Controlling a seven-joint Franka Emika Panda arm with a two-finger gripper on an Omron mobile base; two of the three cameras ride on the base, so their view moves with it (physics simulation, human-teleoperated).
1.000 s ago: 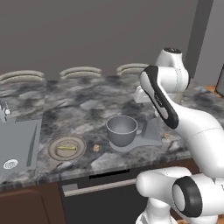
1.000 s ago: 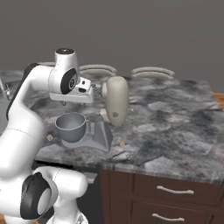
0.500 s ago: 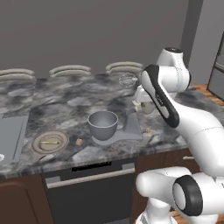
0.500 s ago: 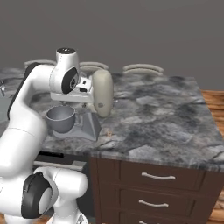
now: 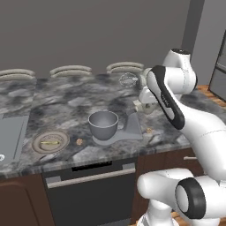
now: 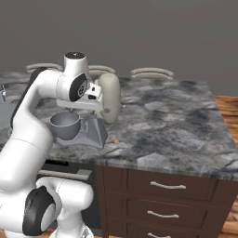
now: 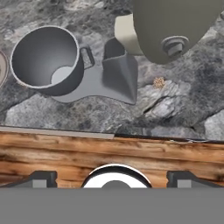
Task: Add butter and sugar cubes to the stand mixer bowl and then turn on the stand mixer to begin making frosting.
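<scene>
The stand mixer stands on the granite counter with its cream head tilted up and back from a flat grey base plate. The grey stand mixer bowl sits empty on that plate. The yellow butter lies on a tan plate left of the bowl. One of the sugar cubes lies beside that plate, another right of the mixer's neck. My gripper hangs open and empty above the counter's front edge, close to the mixer head.
A sink is set into the counter at the far left. Three stool backs line the far side. Drawers and a wooden floor lie below the front edge. Bare granite stretches right of the mixer.
The whole picture slid left during the first half second, so the base drove sideways. The arm keeps its pose and the gripper stays open.
</scene>
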